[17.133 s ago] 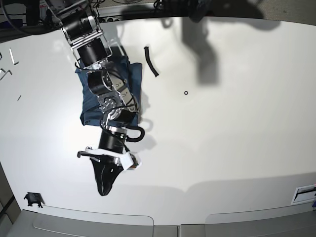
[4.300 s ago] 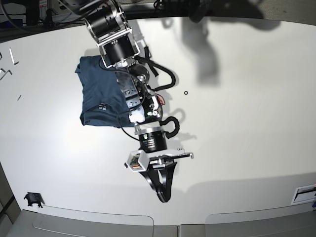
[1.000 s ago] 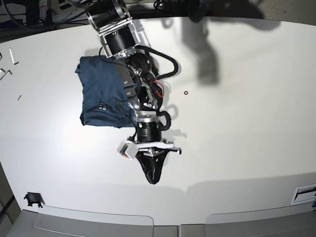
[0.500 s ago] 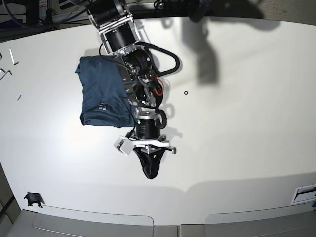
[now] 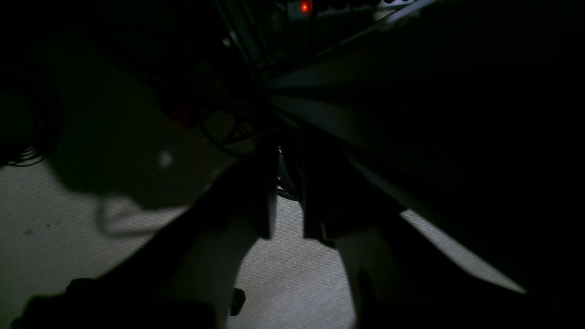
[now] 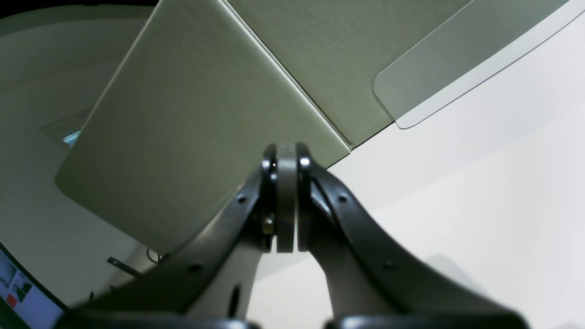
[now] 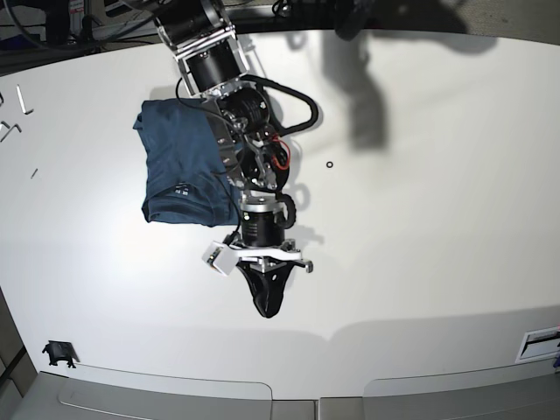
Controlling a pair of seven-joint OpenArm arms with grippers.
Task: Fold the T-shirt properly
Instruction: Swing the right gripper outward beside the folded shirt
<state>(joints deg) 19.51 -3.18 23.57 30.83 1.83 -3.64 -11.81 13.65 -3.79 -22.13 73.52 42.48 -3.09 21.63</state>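
The T-shirt [image 7: 179,166] lies folded into a dark navy rectangle at the table's back left, a small label showing on top. My right arm reaches over its right edge. The right gripper [image 7: 265,306] hangs over bare table in front of the shirt and to its right, apart from the cloth. In the right wrist view the right gripper [image 6: 286,160] is shut, pads pressed together with nothing between them. The left wrist view is very dark: the left gripper [image 5: 289,234] shows a narrow empty gap between its fingers, pointing at a dim floor away from the table.
A small black ring [image 7: 329,164] lies right of the arm. Metal bits [image 7: 22,101] sit at the far left edge, a black clip [image 7: 58,353] at the front left corner, and a label [image 7: 538,343] at the front right. Grey panels [image 6: 192,114] run along the table's front edge.
My right gripper has moved right and a little down, turning a lot at the wrist. It stays shut. The T-shirt has not moved.
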